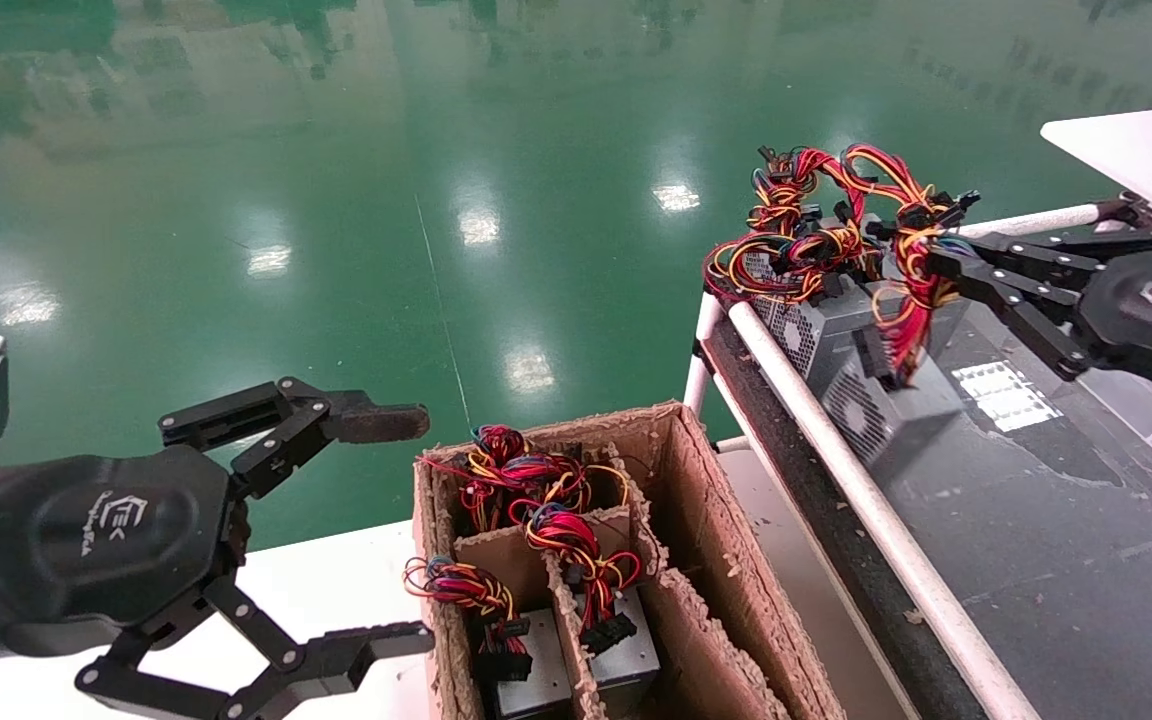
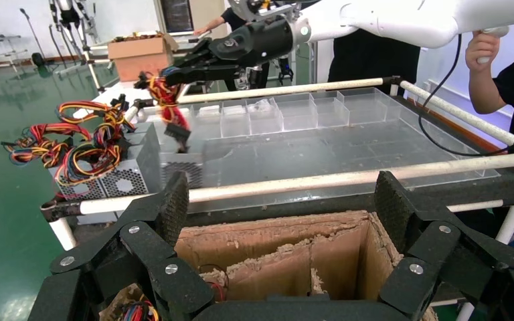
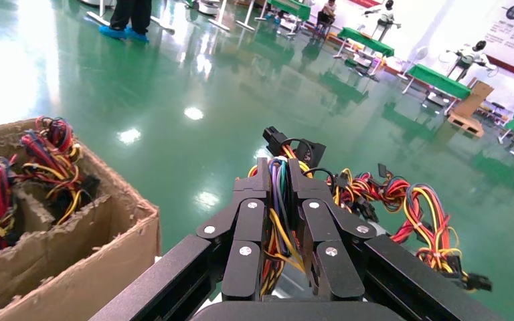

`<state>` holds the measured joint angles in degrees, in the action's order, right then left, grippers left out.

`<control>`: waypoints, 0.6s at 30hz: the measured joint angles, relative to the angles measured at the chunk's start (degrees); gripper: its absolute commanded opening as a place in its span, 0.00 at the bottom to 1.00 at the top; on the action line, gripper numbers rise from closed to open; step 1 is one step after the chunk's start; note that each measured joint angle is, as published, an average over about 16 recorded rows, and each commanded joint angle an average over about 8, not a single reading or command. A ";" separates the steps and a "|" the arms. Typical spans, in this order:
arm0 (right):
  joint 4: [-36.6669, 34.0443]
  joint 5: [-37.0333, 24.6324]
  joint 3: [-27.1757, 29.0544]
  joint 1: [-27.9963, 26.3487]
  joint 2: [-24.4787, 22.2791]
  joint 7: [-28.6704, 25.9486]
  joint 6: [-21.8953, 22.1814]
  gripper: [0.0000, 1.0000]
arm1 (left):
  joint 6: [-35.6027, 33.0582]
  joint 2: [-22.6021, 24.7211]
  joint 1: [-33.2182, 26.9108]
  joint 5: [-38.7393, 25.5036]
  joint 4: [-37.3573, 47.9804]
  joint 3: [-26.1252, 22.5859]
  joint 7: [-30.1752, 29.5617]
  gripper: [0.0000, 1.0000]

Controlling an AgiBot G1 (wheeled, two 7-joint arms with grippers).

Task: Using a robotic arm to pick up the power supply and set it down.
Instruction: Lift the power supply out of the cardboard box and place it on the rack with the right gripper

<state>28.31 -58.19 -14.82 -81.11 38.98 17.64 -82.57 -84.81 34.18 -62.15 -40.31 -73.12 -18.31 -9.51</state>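
Power supply wires pinched in right end effector

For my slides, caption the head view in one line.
Right gripper pinches a power supply's wire bundle over the tray; left gripper waits open beside the cardboard box.

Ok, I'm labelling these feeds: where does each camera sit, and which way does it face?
Head: on the robot's head, facing forward and down at cardboard box and tray; both grippers show.
Left wrist: behind open left gripper, facing the tray; right gripper farther off.
Right wrist: behind right gripper, shut on power supply wires.
All three share the box.
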 measured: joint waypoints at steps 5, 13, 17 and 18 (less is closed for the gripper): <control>-4.10 -1.81 -1.23 -3.51 2.68 1.30 0.17 0.00 | 0.00 0.00 0.00 0.01 0.00 -0.01 0.00 1.00; -10.70 -3.98 -2.68 -8.15 5.78 3.66 -0.19 0.11 | 0.01 -0.01 -0.01 0.02 0.00 -0.02 0.01 1.00; -13.49 -4.66 -3.14 -9.77 6.52 4.73 -0.77 0.61 | 0.01 -0.01 -0.01 0.02 0.00 -0.03 0.01 1.00; -14.12 -4.81 -3.24 -10.11 6.64 4.99 -0.94 0.74 | 0.01 -0.01 -0.01 0.02 0.00 -0.03 0.02 1.00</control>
<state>14.19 -63.00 -18.06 -91.22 45.62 22.63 -83.51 -84.79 34.17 -62.16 -40.29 -73.12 -18.34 -9.49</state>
